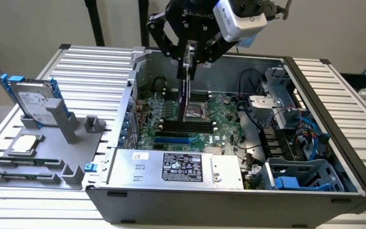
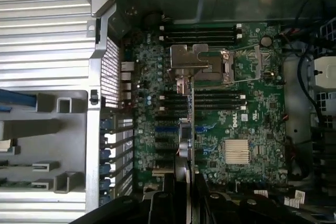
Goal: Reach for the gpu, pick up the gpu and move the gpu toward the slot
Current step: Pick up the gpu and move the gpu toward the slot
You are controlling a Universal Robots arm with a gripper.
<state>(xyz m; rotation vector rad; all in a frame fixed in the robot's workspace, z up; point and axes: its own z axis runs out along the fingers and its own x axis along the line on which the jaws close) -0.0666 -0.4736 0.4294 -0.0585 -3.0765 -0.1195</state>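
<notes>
Black robot gripper (image 1: 188,53) hangs over the open grey computer case (image 1: 234,198), fingers clamped on the thin flat dark gpu card (image 1: 186,93), held edge-down above the green motherboard (image 1: 224,119). Wrist view looks straight down the card's edge (image 2: 185,140) at blue expansion slots (image 2: 165,129). Silver hard drive with blue rails (image 1: 34,102) stands on the grey fixture outside the case, toward the exterior view's left.

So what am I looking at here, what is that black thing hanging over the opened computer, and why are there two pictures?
That is a robot arm's gripper, a two-fingered claw. It holds the gpu, a thin card, edge-down above the motherboard inside the open computer case. One picture comes from a camera standing off the arm; the other from a camera on the wrist, looking straight down along the card. On the exterior view's left, a grey holder carries a hard drive with blue rails, standing upright.
</notes>
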